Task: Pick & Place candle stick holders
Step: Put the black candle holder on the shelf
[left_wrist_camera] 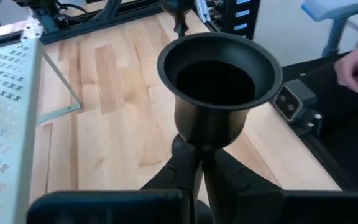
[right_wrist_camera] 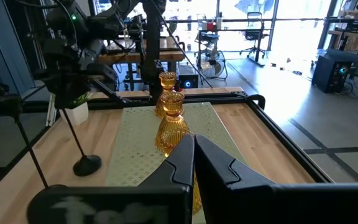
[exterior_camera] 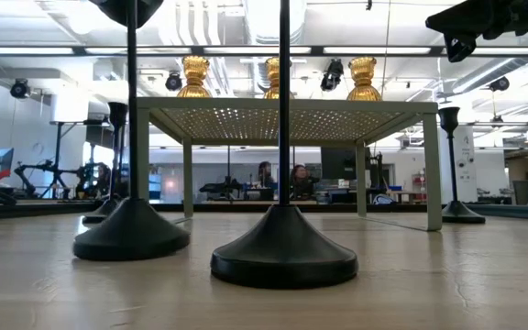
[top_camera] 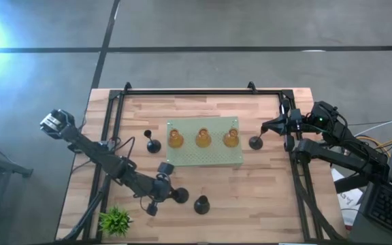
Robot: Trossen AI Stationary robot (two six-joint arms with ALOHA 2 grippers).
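Three squat amber glass candle holders [top_camera: 203, 138] stand in a row on the pale green perforated rectangular board [top_camera: 206, 155] at the centre of the wooden tabletop [top_camera: 264, 190]. Four black metal candle stick holders with round bases sit on the bare wood: one left of the board [top_camera: 152, 144], one right of it [top_camera: 255, 142], and two below it, at lower centre [top_camera: 201, 204] and just left of that [top_camera: 180, 195]. The left gripper [top_camera: 160, 193] is clenched on the stem of that last holder, whose cup fills the left wrist view [left_wrist_camera: 219, 81]. The right gripper [top_camera: 269, 126] hovers at the right of the frame near the right-hand black holder, fingers pressed together and holding nothing. A small green leafy plant [top_camera: 115, 220] sits at lower left.
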